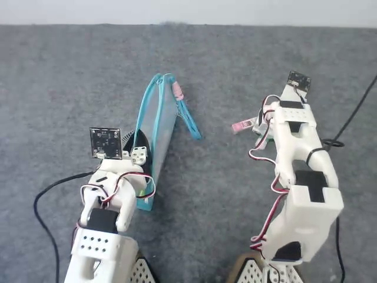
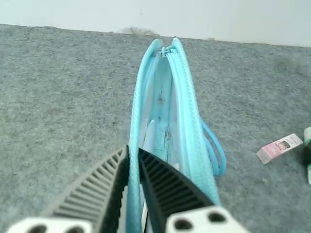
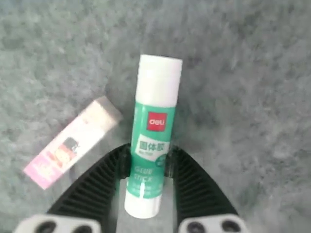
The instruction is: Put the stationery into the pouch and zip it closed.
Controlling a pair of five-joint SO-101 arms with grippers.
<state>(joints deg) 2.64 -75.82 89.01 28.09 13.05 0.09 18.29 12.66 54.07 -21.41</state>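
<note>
The table is covered in fuzzy grey cloth (image 1: 235, 65), and a white wall (image 1: 188, 10) runs along the top of the high view. In the middle left of that view the pouch (image 1: 156, 118) stands on its edge. It is long, thin and blue-green. It has a pink zip tag (image 1: 177, 91) at its far end, and a blue loop (image 1: 191, 125) lies beside it. My left gripper (image 1: 140, 154) is at the near end of the pouch.

My left wrist view shows more. There my two fingers are pressed together on the pouch's rim. The top of the pouch is open and its sides are see-through.

My right gripper (image 1: 263, 127) is in the middle right of the high view, next to a pink eraser (image 1: 241, 125). My right wrist view shows what it pinches: a green and white glue stick (image 3: 155, 111). The eraser lies just beside the stick.
</note>
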